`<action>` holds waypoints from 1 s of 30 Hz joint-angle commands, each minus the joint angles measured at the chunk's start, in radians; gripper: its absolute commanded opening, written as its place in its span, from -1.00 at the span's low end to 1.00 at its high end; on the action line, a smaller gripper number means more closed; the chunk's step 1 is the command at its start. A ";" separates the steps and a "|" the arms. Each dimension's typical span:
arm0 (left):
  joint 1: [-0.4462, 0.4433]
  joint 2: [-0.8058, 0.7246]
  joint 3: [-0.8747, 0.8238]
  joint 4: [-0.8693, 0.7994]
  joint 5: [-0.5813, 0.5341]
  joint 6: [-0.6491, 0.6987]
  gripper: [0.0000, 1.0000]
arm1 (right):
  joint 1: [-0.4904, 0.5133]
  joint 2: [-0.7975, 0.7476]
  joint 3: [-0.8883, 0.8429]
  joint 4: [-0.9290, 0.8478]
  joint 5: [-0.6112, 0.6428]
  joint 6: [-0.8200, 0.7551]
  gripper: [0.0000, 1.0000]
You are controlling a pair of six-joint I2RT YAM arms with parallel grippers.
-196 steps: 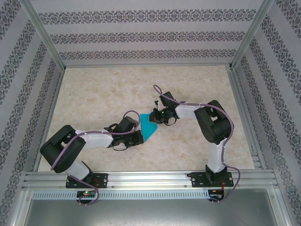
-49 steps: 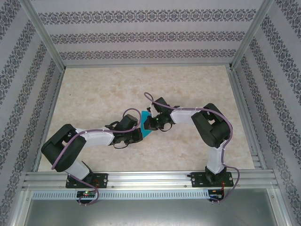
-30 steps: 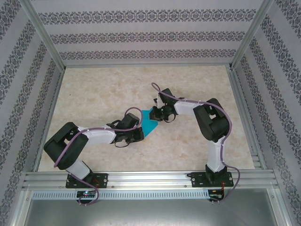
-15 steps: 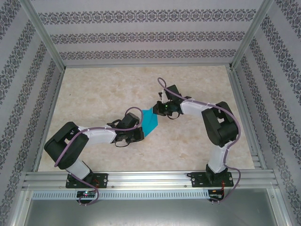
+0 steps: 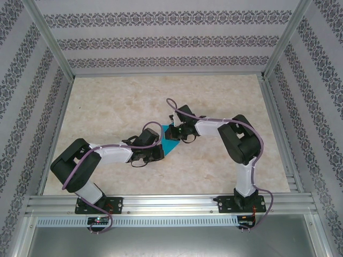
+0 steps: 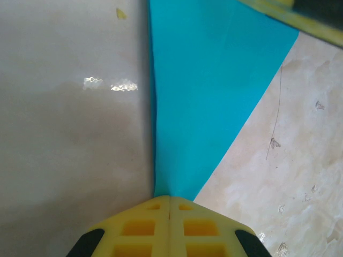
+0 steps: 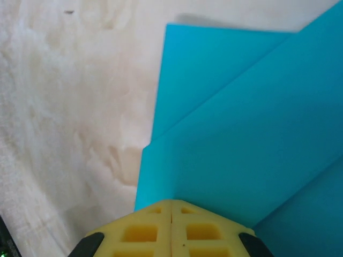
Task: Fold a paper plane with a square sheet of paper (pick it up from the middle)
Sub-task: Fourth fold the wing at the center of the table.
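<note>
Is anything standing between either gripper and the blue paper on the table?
Nothing visible does. The left gripper is already shut on an edge of the paper, and the right gripper is sliding over the paper with its fingers shut, touching it directly.

Both arms are held bent inward, with the grippers brought close together.
The left gripper (image 5: 159, 148) is clamped on the sheet of paper (image 5: 170, 144) with fingers pressed together; the right gripper (image 5: 174, 135) is closed too, but slides over it without gripping it.
</note>
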 commanded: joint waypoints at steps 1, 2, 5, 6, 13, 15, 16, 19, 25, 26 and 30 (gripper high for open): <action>-0.001 0.058 -0.049 -0.171 0.019 0.012 -1.00 | -0.046 0.035 0.051 0.024 -0.002 -0.012 -0.88; -0.001 0.057 -0.053 -0.171 0.019 0.013 -1.00 | -0.062 0.045 0.057 0.023 0.003 -0.015 -0.88; -0.001 0.058 -0.062 -0.164 0.024 0.013 -1.00 | -0.102 0.074 0.073 0.022 0.015 -0.015 -0.89; -0.001 0.058 -0.066 -0.160 0.024 0.011 -1.00 | -0.114 0.083 0.077 0.023 0.022 -0.011 -0.89; -0.001 0.058 -0.089 -0.144 0.032 0.010 -1.00 | -0.161 0.124 0.114 0.016 0.070 0.006 -0.89; 0.000 0.058 -0.090 -0.141 0.034 0.010 -1.00 | -0.174 0.134 0.137 0.014 0.077 0.009 -0.90; -0.001 0.057 -0.090 -0.141 0.035 0.012 -1.00 | -0.180 0.137 0.148 0.011 0.082 0.009 -0.90; -0.001 0.054 -0.086 -0.145 0.036 0.015 -1.00 | -0.199 0.156 0.194 -0.009 0.094 0.005 -0.90; -0.001 0.040 -0.056 -0.158 0.034 0.027 -1.00 | -0.212 0.142 0.262 -0.064 0.085 -0.017 -0.90; -0.001 0.037 -0.043 -0.162 0.034 0.032 -1.00 | -0.211 0.128 0.262 -0.068 0.082 -0.018 -0.89; 0.000 -0.003 0.064 -0.204 0.014 0.068 -0.81 | -0.211 0.039 0.223 -0.081 0.062 -0.006 -0.78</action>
